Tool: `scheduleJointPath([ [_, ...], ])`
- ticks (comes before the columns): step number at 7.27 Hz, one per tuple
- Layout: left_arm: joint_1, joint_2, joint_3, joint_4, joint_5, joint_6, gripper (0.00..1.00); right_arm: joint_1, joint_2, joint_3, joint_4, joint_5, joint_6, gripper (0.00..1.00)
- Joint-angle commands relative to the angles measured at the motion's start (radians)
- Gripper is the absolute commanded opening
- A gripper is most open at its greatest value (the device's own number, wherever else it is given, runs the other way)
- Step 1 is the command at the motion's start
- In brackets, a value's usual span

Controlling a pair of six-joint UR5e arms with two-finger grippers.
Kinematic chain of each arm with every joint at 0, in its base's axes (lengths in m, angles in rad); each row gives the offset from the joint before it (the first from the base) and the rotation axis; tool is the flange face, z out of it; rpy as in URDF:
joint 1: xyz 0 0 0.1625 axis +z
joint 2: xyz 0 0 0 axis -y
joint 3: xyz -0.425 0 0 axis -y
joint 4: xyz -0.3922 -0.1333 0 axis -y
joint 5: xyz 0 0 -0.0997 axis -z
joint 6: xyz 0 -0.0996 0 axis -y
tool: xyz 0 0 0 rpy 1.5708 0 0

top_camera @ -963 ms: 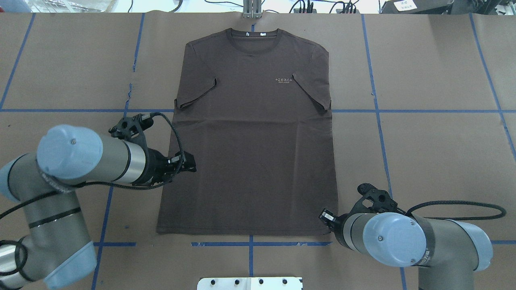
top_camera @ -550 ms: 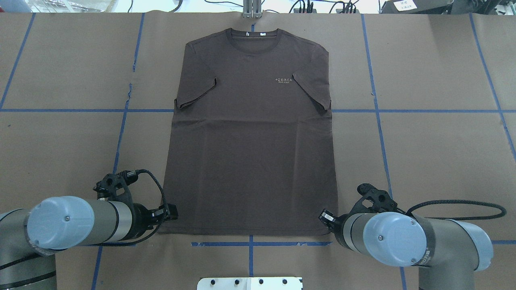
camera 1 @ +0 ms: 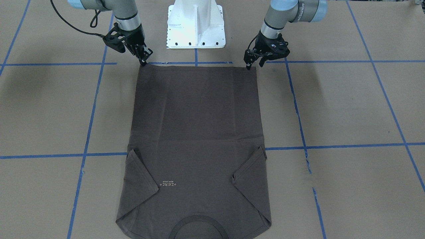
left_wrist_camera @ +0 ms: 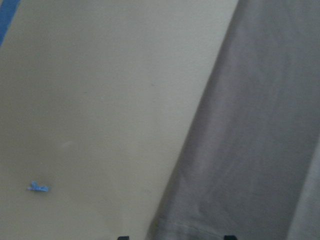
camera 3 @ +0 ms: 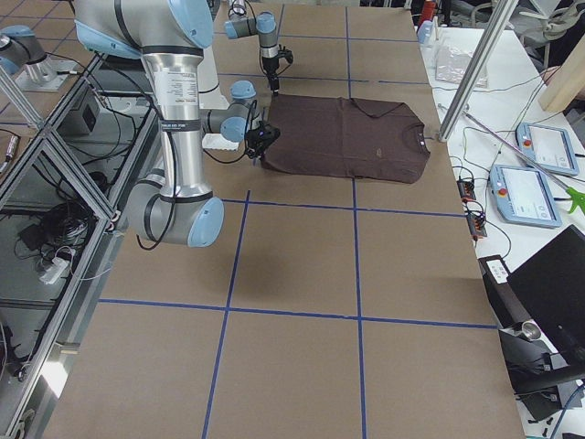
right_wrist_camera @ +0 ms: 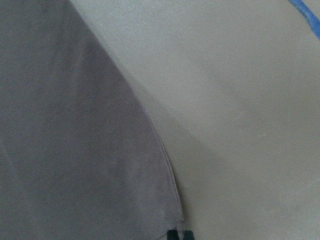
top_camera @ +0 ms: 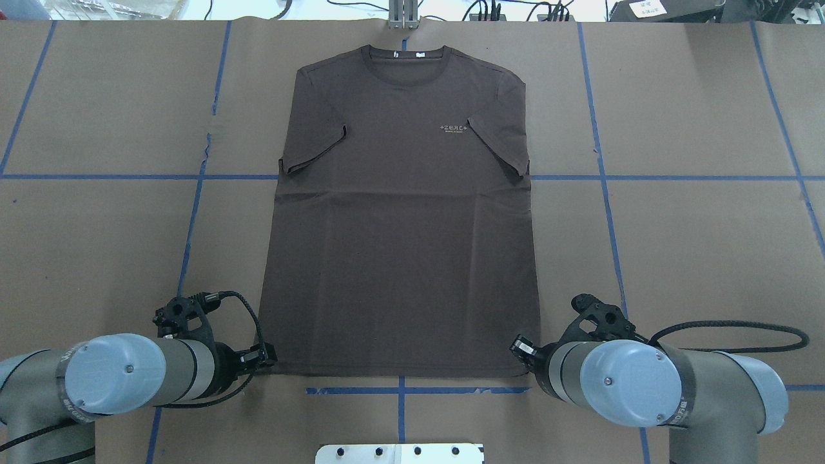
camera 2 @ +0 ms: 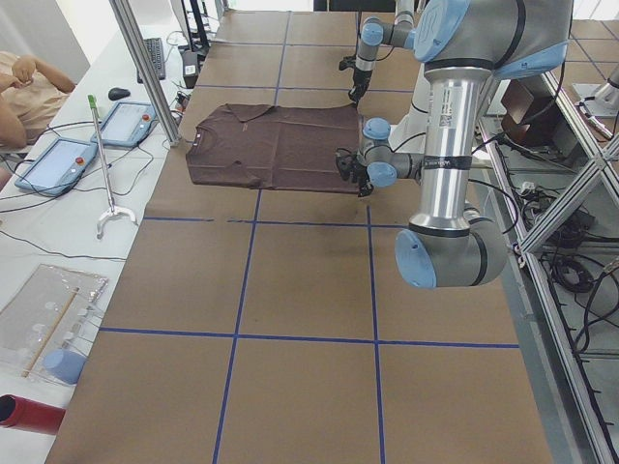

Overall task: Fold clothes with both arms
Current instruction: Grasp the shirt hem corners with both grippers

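Observation:
The dark grey-brown T-shirt (top_camera: 399, 225) lies flat on the brown paper with both sleeves folded in, its neck at the far edge and its hem toward the robot. My left gripper (camera 1: 255, 64) is open at the hem's left corner. In the left wrist view its fingertips (left_wrist_camera: 122, 237) stand wide apart either side of the shirt's edge (left_wrist_camera: 250, 150). At the hem's right corner my right gripper (camera 1: 144, 61) is shut on the cloth. In the right wrist view its two tips (right_wrist_camera: 172, 234) meet at the corner of the shirt (right_wrist_camera: 75, 150).
The white pedestal base (camera 1: 196, 23) stands just behind the hem. Blue tape lines (top_camera: 602, 177) grid the paper. A metal post (top_camera: 403, 16) stands at the far edge by the neck. Tablets (camera 2: 124, 124) and a seated person (camera 2: 19, 87) are beyond that edge.
My left arm has swung back from the shirt's left side to the near-left hem corner and is still moving. The right arm has not moved.

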Motion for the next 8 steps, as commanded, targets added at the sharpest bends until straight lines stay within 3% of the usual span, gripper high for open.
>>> scheduleJointPath([
  [1, 0.004, -0.001, 0.010, 0.000, 0.000, -0.001, 0.66, 0.000, -0.002, 0.001, 0.000, 0.000, 0.000, 0.00],
  [2, 0.004, -0.003, 0.012, 0.001, 0.000, -0.001, 0.58, 0.000, -0.004, 0.001, 0.000, -0.001, 0.000, 0.00],
  [3, 0.004, -0.006, 0.010, 0.001, -0.001, -0.001, 0.24, 0.001, -0.004, 0.003, 0.002, -0.001, -0.001, 0.00],
  [4, 0.004, -0.015, 0.007, 0.001, -0.004, 0.001, 0.00, 0.001, -0.004, 0.003, 0.002, -0.001, -0.002, 0.00],
  [8, 0.001, -0.034, -0.033, 0.004, -0.009, -0.002, 0.00, 0.003, -0.007, 0.006, 0.002, -0.001, -0.002, 0.00],
])
